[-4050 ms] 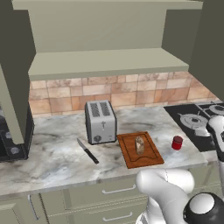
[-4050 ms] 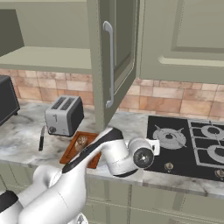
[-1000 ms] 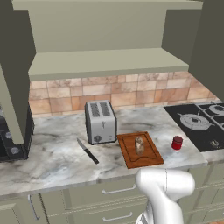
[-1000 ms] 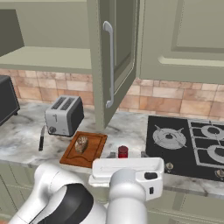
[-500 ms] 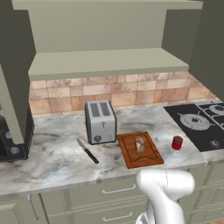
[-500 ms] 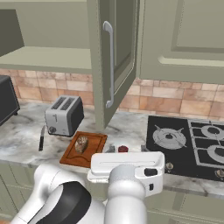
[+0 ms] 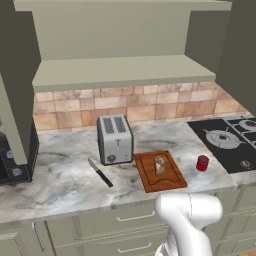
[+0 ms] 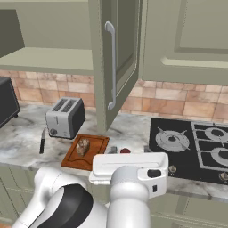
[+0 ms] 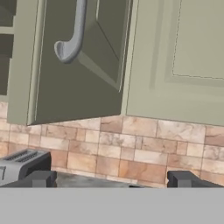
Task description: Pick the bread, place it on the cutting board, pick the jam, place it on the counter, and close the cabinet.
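End effector (image 9: 109, 179) spread, empty, aimed at the open cabinet door (image 9: 83, 61). Bread (image 7: 159, 166) sits mid cutting board (image 7: 148, 176) near the table's (image 7: 60, 180) front edge, long axis front-to-back; jam (image 7: 202, 163) upright just right of it. Closing step in hand: next, swing that door shut, handle (image 9: 72, 37) side inward.

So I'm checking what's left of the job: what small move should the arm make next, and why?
Probably raise the open end effector toward the right cabinet door to push it shut. The bread already lies on the cutting board, the jam stands on the counter, and the door still hangs open ahead of the hand.
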### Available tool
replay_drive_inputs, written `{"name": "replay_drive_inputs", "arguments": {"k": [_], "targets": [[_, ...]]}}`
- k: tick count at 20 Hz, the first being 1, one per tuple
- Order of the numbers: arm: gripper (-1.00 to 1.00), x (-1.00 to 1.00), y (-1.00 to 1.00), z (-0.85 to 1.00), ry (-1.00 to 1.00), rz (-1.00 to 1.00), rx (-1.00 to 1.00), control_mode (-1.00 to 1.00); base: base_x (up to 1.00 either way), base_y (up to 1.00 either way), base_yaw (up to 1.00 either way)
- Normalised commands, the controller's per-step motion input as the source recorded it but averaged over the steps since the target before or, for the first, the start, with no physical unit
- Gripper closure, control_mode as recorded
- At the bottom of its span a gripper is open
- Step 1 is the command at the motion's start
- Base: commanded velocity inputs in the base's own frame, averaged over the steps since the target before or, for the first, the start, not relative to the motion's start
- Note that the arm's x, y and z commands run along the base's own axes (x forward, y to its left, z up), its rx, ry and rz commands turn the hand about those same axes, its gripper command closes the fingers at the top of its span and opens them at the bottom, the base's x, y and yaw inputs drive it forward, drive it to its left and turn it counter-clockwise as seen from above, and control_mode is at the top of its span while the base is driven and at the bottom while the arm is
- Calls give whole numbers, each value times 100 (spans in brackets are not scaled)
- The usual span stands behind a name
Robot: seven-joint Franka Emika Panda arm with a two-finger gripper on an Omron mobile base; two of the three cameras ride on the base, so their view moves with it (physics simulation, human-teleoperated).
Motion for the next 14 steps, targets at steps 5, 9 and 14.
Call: {"name": "replay_drive_inputs", "arguments": {"k": [5,9,14], "targets": [[-100,0,0,10,-2,0,0,-100,0,0,0],[-100,-2,0,28,-4,0,0,-100,0,0,0],[-100,-4,0,24,-3,1,0,-100,0,0,0]]}}
